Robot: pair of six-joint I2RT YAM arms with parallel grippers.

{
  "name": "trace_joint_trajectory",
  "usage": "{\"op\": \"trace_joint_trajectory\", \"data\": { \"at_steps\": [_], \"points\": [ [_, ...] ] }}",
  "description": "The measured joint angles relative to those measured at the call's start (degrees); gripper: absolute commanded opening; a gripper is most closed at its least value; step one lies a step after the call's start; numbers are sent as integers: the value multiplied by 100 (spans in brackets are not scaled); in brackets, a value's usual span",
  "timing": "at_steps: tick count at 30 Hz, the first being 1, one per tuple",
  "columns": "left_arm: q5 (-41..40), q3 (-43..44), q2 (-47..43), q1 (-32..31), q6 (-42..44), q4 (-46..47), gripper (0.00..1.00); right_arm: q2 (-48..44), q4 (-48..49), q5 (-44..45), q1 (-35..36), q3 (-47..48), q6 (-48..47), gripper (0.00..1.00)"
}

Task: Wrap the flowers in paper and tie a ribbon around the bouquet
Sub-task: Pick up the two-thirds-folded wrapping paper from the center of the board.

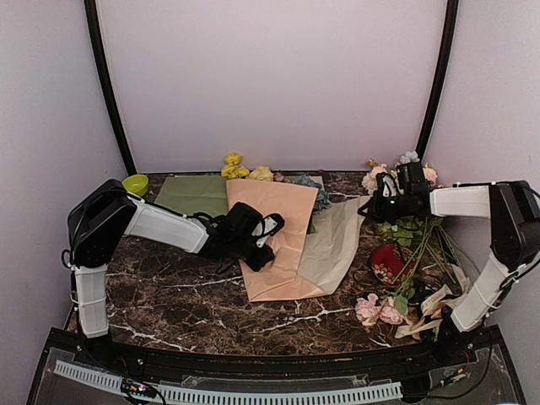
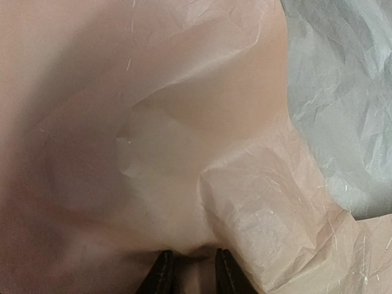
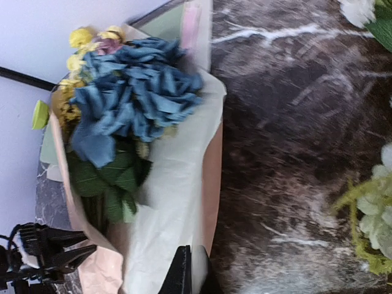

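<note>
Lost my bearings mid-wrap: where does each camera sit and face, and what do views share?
Top external: above and behind the bases, looking down on the dark marble table; left arm and right arm show.
Left wrist: close over the peach-pink paper sheet, facing it; its dark jaws at the bottom edge.
Right wrist: low over the table, facing the pale blue hydrangea head; its jaws at the bottom.
Shared: all three show that paper.

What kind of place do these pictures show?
Probably a small robot test booth arranged as a florist's bench: plain white walls enclose a dark marble table, with wrapping paper and artificial flowers on it.
</note>
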Motion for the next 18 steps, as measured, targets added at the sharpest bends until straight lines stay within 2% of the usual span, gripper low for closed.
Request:
{"op": "trace_joint_trajectory", "data": {
  "at_steps": [10, 18],
  "points": [
    [-4, 24, 79, -13, 22, 74, 24, -490, -214, -232, 1049, 986, 96, 0],
    [15, 57, 142, -13, 22, 129, 24, 188, -125, -245, 2146, 2205, 146, 0]
  ]
}}
